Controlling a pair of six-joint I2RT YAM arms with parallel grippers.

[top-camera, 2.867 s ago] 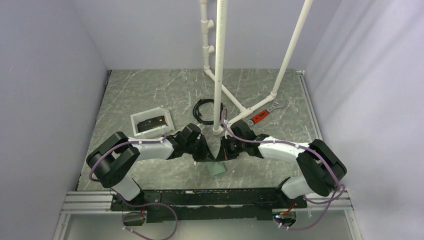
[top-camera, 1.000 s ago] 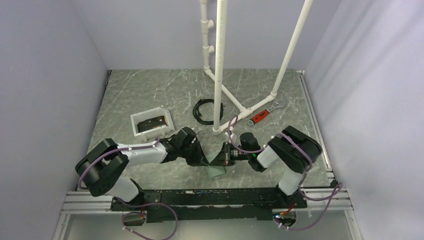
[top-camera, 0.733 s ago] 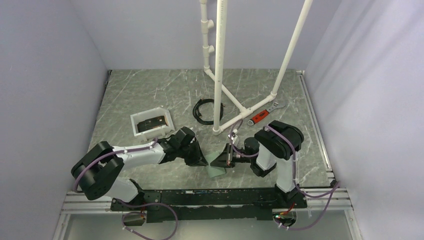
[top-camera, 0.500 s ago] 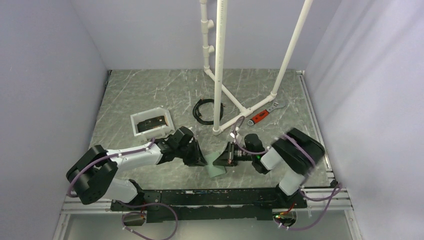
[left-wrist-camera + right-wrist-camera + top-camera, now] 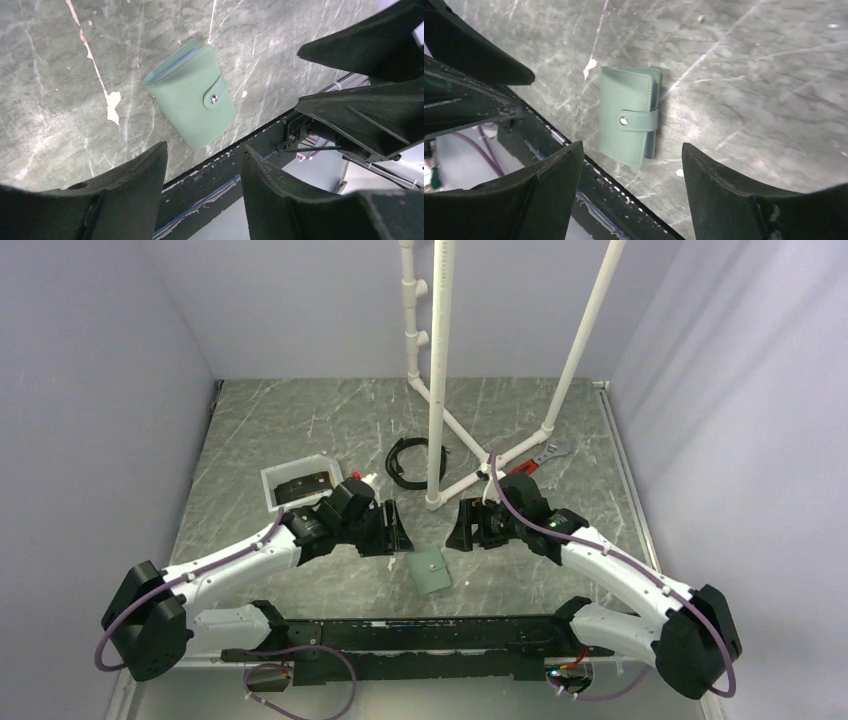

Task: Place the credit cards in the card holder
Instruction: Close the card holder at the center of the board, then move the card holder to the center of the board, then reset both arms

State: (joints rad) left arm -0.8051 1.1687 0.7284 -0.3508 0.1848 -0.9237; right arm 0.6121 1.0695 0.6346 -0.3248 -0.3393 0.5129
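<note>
Wallet (image 5: 431, 572) lies shut by the near rail (image 5: 420, 628), between left gripper (image 5: 392, 528) and right gripper (image 5: 463, 526), both spread wide and empty; dark cards (image 5: 303, 485) seem to lie in the tray (image 5: 294, 465), far left. Left wrist: nothing touches it. Right wrist: strap (image 5: 639, 120) snapped, so I would unsnap it first, pinning one cover.

A robotics lab cell: plain walls (image 5: 100, 390) enclose a marbled table (image 5: 300, 420) and white pipe frame (image 5: 440, 360).

credit cards (image 5: 303, 486) in tray (image 5: 292, 464) — (too small)
</note>
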